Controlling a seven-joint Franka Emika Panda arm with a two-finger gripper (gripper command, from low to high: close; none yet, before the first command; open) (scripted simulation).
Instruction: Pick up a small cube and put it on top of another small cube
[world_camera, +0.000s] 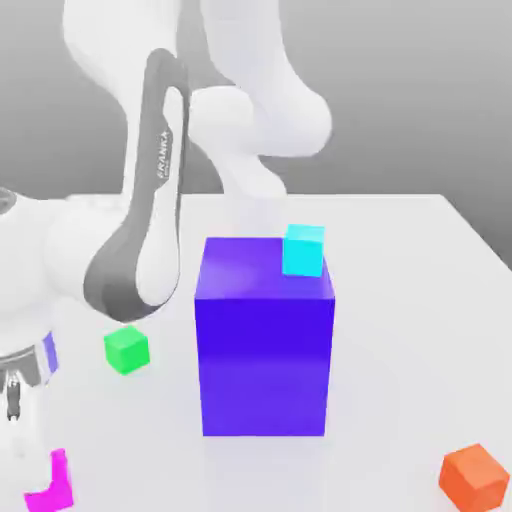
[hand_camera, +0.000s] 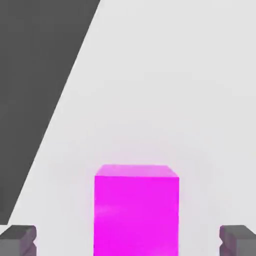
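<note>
A magenta cube (world_camera: 50, 484) lies on the white table at the exterior view's lower left. My gripper (world_camera: 20, 440) hangs just above and beside it. In the hand view the magenta cube (hand_camera: 136, 210) sits between my gripper's (hand_camera: 128, 241) grey fingertips (hand_camera: 19, 239), which stand wide apart on either side without touching it; the gripper is open. Other small cubes are a green one (world_camera: 126, 349), an orange one (world_camera: 474, 475) and a cyan one (world_camera: 303, 249).
A tall blue block (world_camera: 265, 340) stands mid-table, with the cyan cube on its top, near the right edge. The white table (world_camera: 400, 330) ends close to the magenta cube; the hand view shows that edge (hand_camera: 60, 110) against dark ground.
</note>
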